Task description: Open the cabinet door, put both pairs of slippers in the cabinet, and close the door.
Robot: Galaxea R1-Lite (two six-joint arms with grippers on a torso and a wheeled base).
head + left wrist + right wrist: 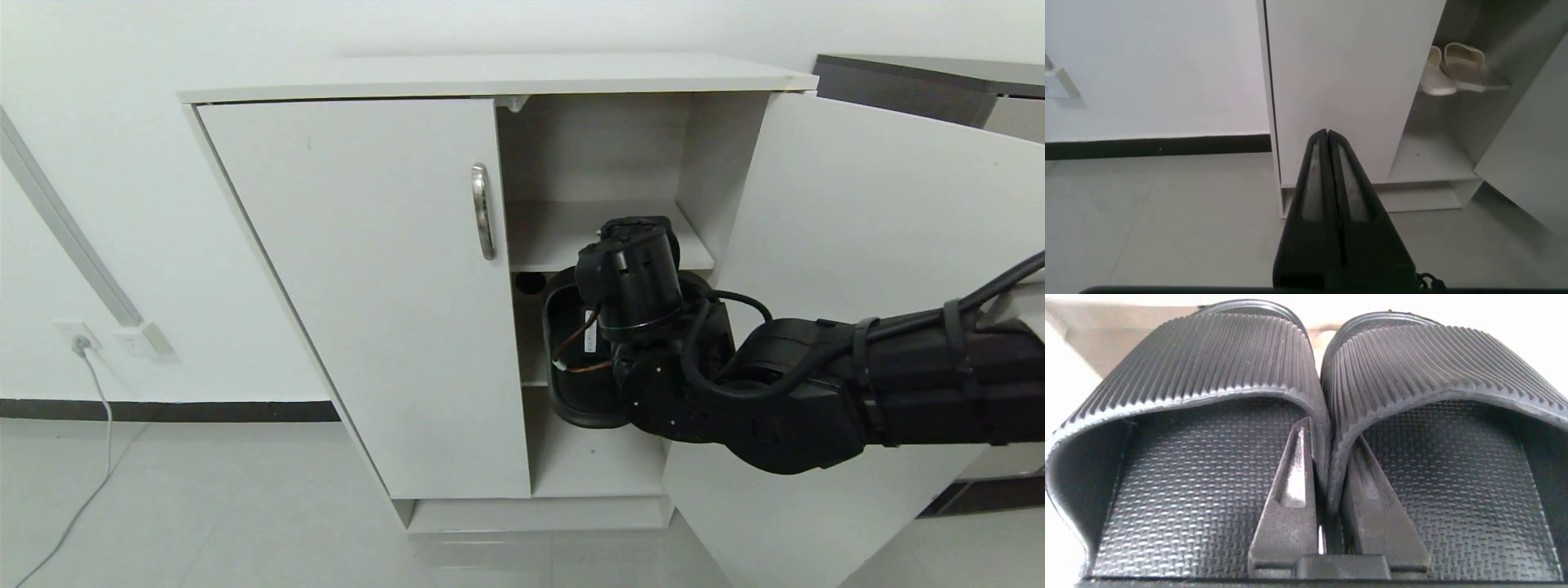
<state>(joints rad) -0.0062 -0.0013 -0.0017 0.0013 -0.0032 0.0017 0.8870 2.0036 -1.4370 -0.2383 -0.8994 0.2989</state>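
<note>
The white cabinet [490, 77] has its left door [359, 286] shut and its right door [857, 229] swung wide. My right arm holds a pair of black ribbed slippers [571, 384] in the open right compartment, above the bottom shelf. In the right wrist view my right gripper [1327, 445] is shut on the two touching inner walls of the black slippers [1208, 482]. A pair of pale slippers [1454, 67] lies on a shelf inside the cabinet. My left gripper [1325, 135] is shut and empty, over the floor in front of the shut left door.
A metal handle [482, 211] runs down the left door's edge. The open door blocks the right side. A wall socket [77, 339] with a trailing cord is at the left. A grey unit [922, 82] stands behind on the right. Bare tiled floor lies before the cabinet.
</note>
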